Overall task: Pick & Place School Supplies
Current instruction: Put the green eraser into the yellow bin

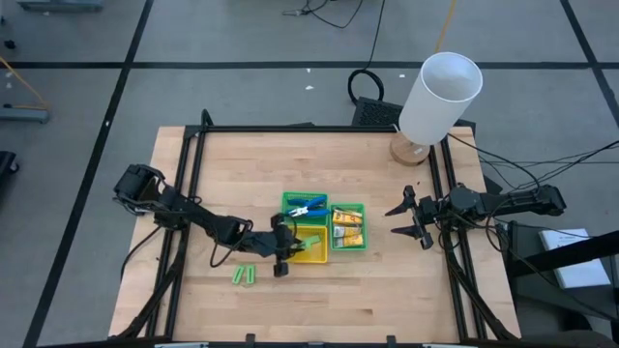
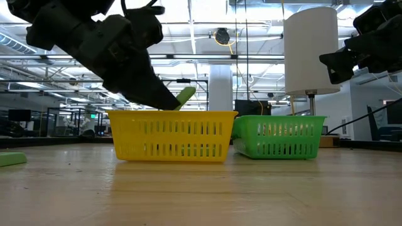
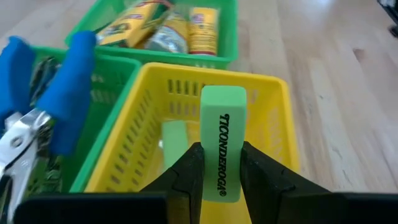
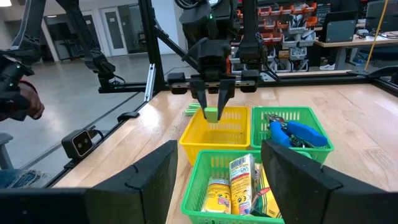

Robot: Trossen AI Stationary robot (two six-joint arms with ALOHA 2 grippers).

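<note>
1. The left gripper (image 3: 219, 171) has its two dark fingers closed on a short light-green rectangular eraser stick (image 3: 222, 140) printed with dark lettering. It holds the stick at the lower end, and the long axis runs out past the fingertips.
2. The held stick hangs directly over the open yellow slotted plastic tray (image 3: 264, 109), its free end pointing up. In the low view the stick's tip (image 2: 184, 96) shows just above the tray's rim (image 2: 171, 115). My reading is that the coming move is a release straight into this tray.
3. Another light-green stick (image 3: 175, 140) already lies inside the yellow tray, and two more (image 1: 244, 275) lie side by side on the wooden table (image 1: 387, 290), near the left arm.
4. The right gripper (image 1: 410, 218) waits with its fingers spread wide and empty, well apart from the trays on the table's right side.
5. One pair of blue-handled pliers fills one green tray, about three yellow-orange packets another. Hard to make out: the yellow tray's floor is mostly hidden.
</note>
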